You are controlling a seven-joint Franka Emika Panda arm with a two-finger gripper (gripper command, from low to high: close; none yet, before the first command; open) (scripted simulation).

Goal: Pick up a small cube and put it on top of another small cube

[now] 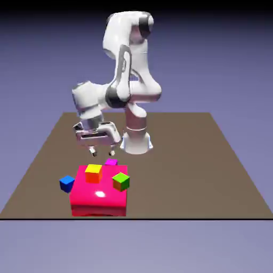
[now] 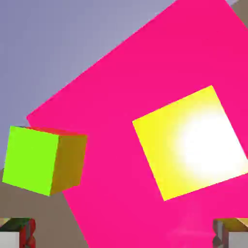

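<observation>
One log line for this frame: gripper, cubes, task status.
gripper: open, empty, above block's far edge | magenta cube: behind pink block, not grasped | yellow cube, green cube: on block | blue cube: on table | stack: not started

My exterior view is evenly lit and fairly soft, with a dark band along the top of the violet backdrop. A white glare spot sits on the large flat pink-red block (image 1: 99, 198), so light falls from above. In my hand view a blown-out white glow washes over the yellow cube (image 2: 191, 143), while the green cube (image 2: 30, 160) shows one duller, shaded side. Edges look crisp, undistorted
</observation>
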